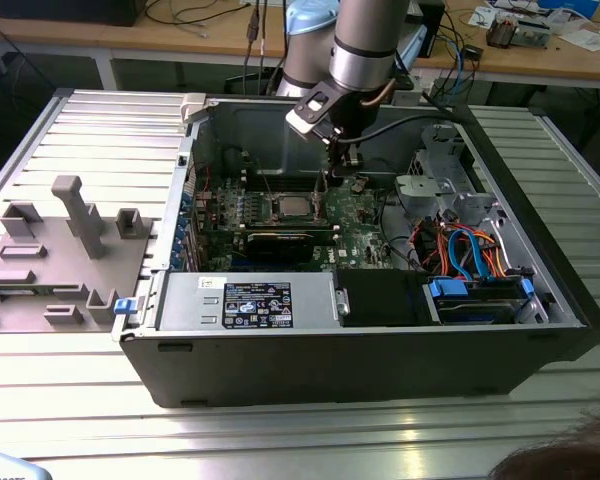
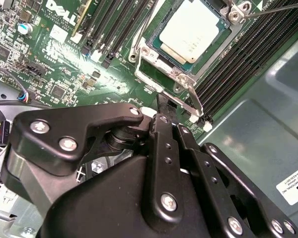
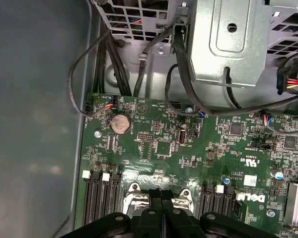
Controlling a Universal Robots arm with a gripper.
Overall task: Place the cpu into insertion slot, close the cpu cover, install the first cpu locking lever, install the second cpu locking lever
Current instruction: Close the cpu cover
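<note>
One question from the desk: what does the open computer case [image 1: 360,360] on the slatted table [image 1: 280,430] hold?

PHOTOGRAPHER: A green motherboard [image 3: 159,148], with the insertion slot [image 2: 141,62] on it. The cpu [image 2: 188,32] sits inside that slot, silver top up, and the cpu cover [image 2: 175,63] stands open at its side. Long memory slots [image 2: 248,49] run along both sides of the slot. In the exterior view a grey power supply [image 1: 250,300] lies nearer the camera than the slot. A drive cage [image 1: 475,285] with blue and orange cables sits to the exterior view's right of it.

DESK: And the arm?

PHOTOGRAPHER: The gripper [image 3: 161,194] reaches down into the case, just beside the slot. In the first wrist view its two fingers [image 3: 154,201] are drawn together with only a thin seam between them. Whether anything is pinched there, I cannot tell. The bright raised cover reaches from the slot's edge to just beside the gripper. A thin lever [image 2: 275,7] crosses the slot's far side.

DESK: Anything outside the case?

PHOTOGRAPHER: A grey fixture tray [image 1: 40,275] with upright holders, well apart from the slot, to the exterior view's left.
</note>
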